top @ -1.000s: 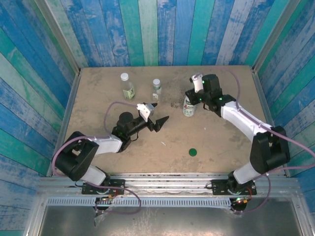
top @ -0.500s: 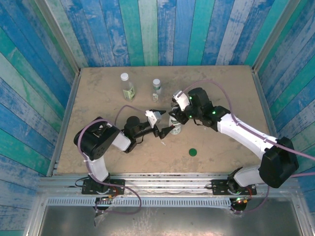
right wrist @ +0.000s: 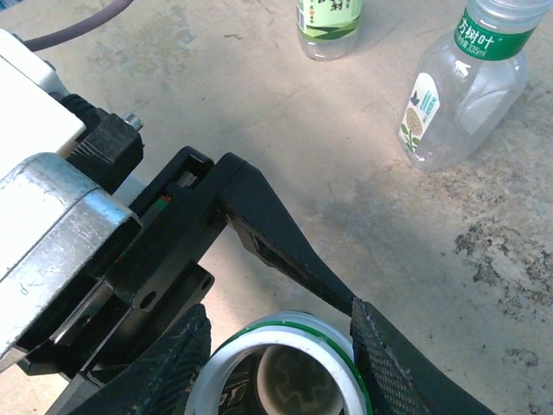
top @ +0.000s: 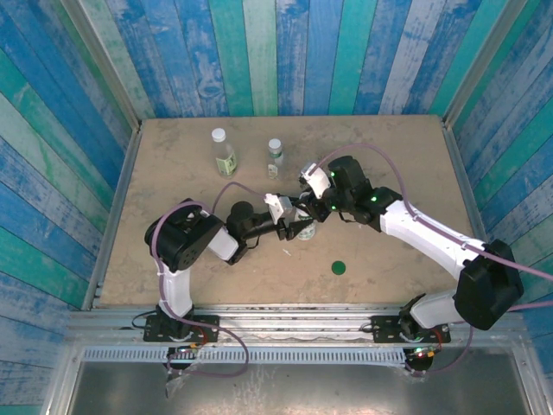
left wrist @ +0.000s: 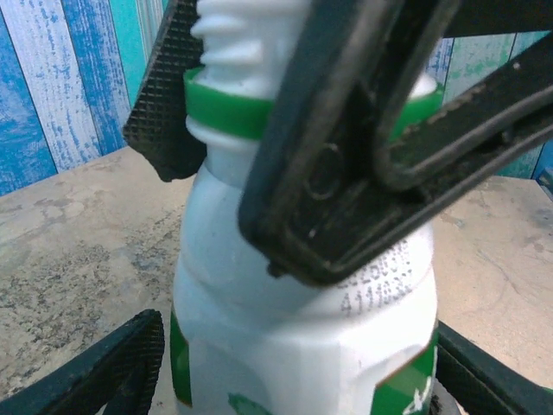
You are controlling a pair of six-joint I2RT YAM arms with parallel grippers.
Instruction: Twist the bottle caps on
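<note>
The white-wrapped bottle (top: 308, 223) stands upright mid-table, its threaded neck bare and its mouth open (right wrist: 298, 324). My right gripper (top: 309, 205) is shut on the neck at the green ring, seen from above in the right wrist view (right wrist: 281, 363). My left gripper (top: 299, 230) reaches in from the left, its fingers (left wrist: 130, 363) lying close against both sides of the bottle's lower body (left wrist: 259, 285). The dark green cap (top: 340, 267) lies loose on the table to the front right. At the back, the slim bottle (top: 224, 154) and the tiny bottle (top: 275, 159) each wear a white cap.
Blue and green plank walls enclose the tan table (top: 389, 156) on three sides. In the right wrist view the two back bottles appear beyond my fingers, the tiny one (right wrist: 462, 86) nearer and the slim one (right wrist: 329, 22) farther. A light purple cable loops over each arm.
My right gripper carried the white-wrapped bottle left to mid-table. My left gripper moved right to meet it, and its wide jaws came in around the bottle's body.
</note>
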